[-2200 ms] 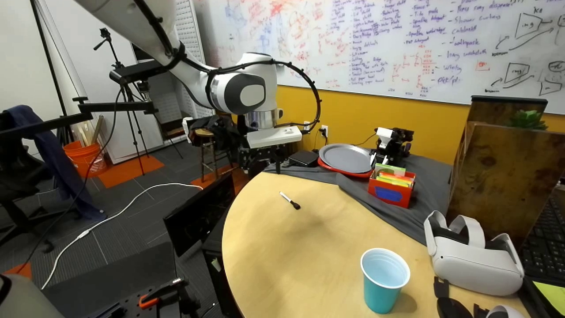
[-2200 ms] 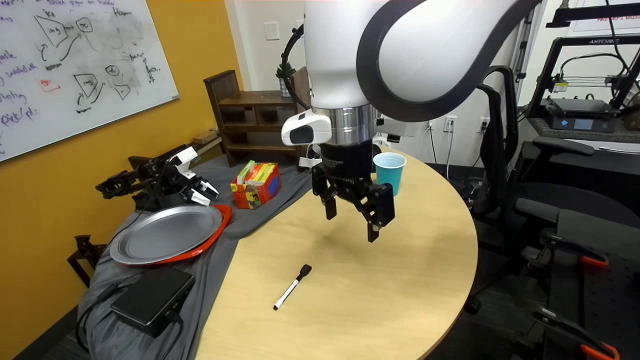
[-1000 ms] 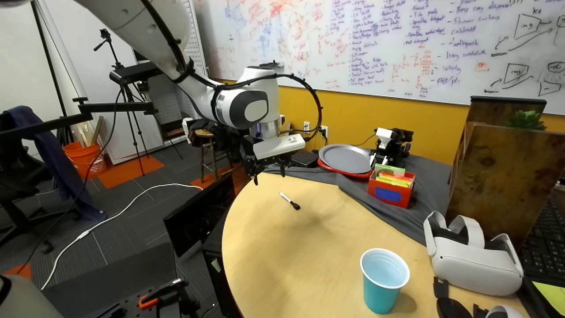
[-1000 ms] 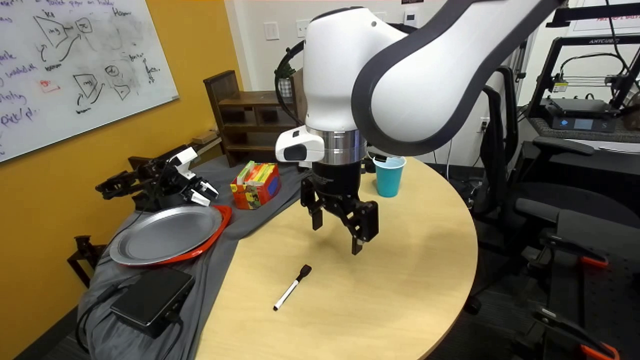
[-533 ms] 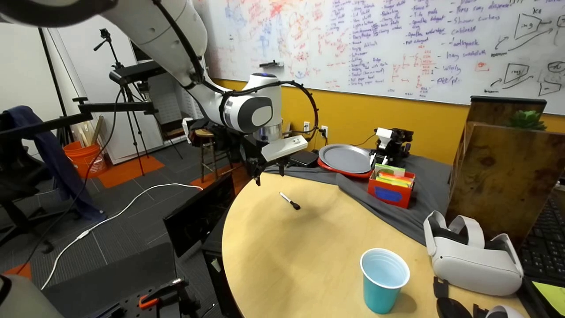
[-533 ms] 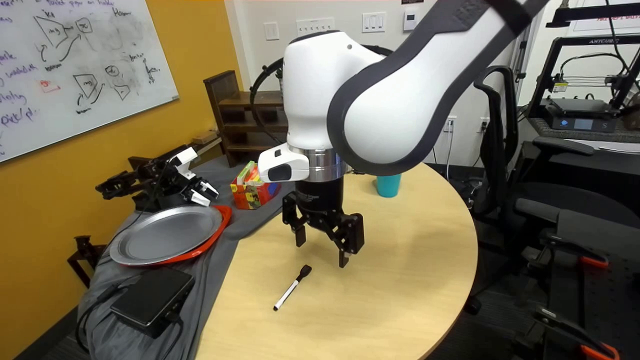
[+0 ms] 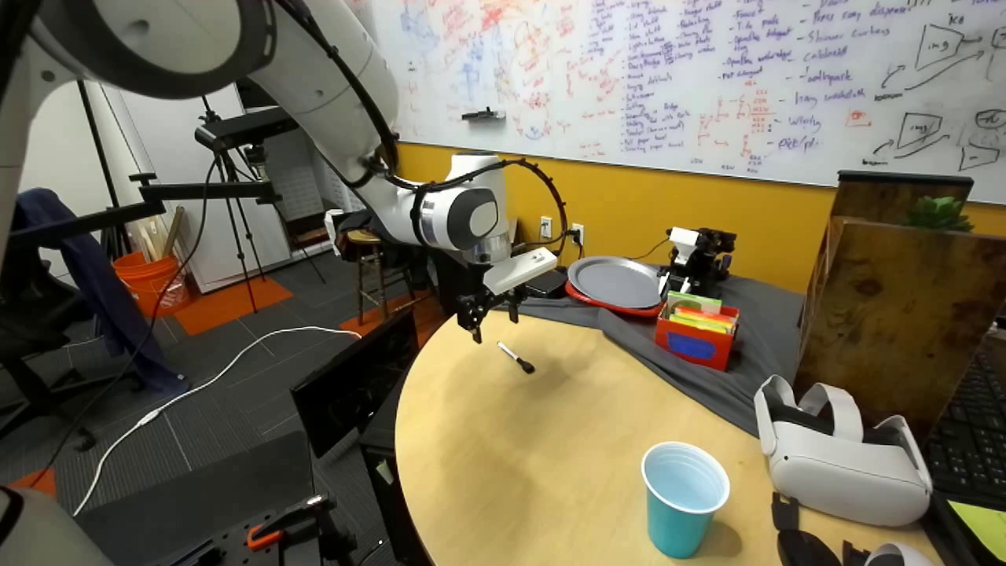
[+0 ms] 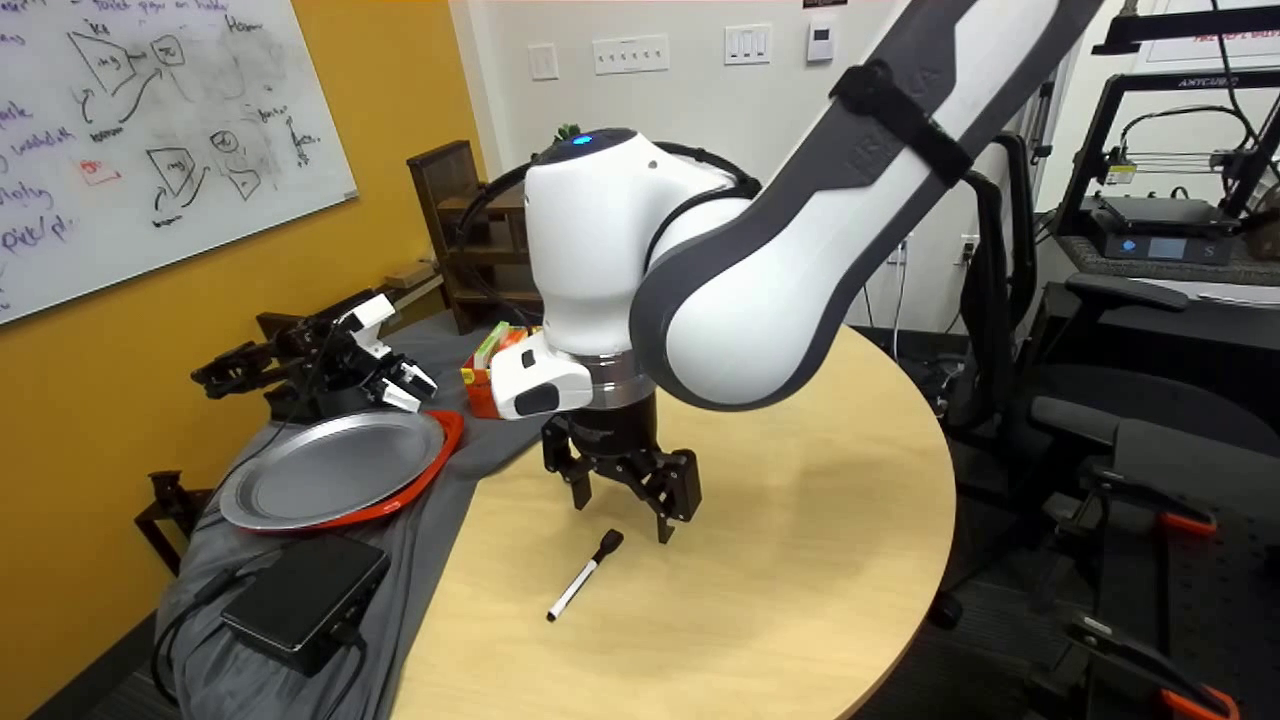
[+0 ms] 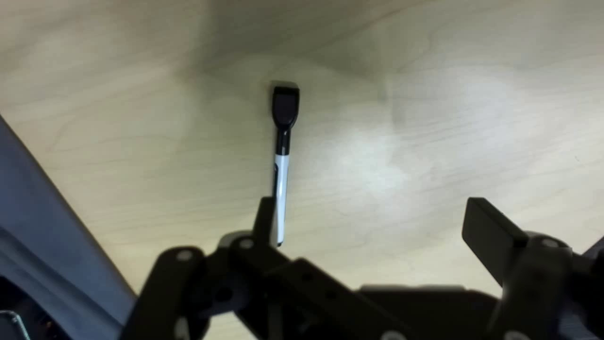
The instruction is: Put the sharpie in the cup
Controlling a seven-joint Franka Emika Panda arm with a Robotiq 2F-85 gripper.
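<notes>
Pale wood grain covers the round tabletop (image 8: 800, 600), and on it lies the sharpie (image 9: 282, 160), flat, its black cap and white barrel plain in the wrist view. Close by, over the wood, hangs the gripper (image 9: 370, 208), jaws spread wide and holding nothing. In the wrist view the sharpie's white end shows right beside one finger (image 9: 265, 217) instead of midway across the gap, and most of its length lies beyond the tips. How high those tips are is hard to judge. Well apart from these, the light blue cup (image 7: 680, 527) stands upright near a white headset (image 7: 849, 479).

The step in hand looks like the approach, grasp not yet made. Next, the gripper probably needs to centre the barrel between its fingers, come down and close. Little turning seems called for: the sharpie runs nearly square to the line joining the tips.
</notes>
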